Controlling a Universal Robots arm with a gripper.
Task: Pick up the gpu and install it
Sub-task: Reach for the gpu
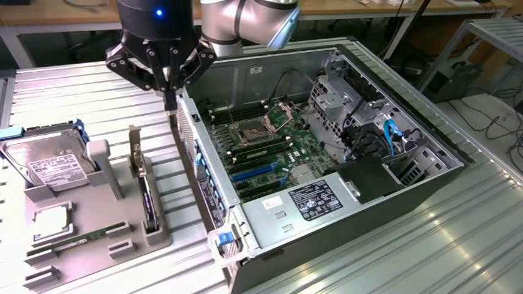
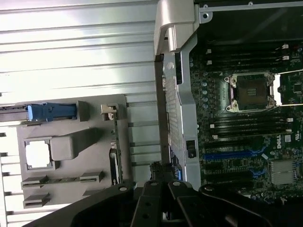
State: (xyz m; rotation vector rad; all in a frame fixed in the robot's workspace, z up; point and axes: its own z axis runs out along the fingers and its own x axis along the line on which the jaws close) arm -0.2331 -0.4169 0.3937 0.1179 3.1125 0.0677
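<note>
The gpu [image 1: 148, 195] stands edge-on in a slot of the grey holder tray [image 1: 82, 208], its silver bracket [image 1: 135, 150] at the far end. In the wrist view the gpu [image 2: 113, 161] is a thin dark strip on the tray [image 2: 71, 127]. My gripper [image 1: 169, 101] hangs above the rear wall of the open computer case [image 1: 196, 153], beyond the gpu's bracket end and well above it. Its fingers are shut with nothing between them. The wrist view has my gripper [image 2: 161, 174] over the case wall [image 2: 175, 113].
The case lies open with the motherboard [image 1: 261, 147], blue expansion slots [image 1: 253, 173] and power supply [image 1: 315, 202] exposed. The tray also holds a hard drive [image 1: 49, 162], a processor [image 1: 53, 220] and a RAM stick [image 1: 73, 242]. The ribbed metal table [image 1: 425, 245] surrounds everything.
</note>
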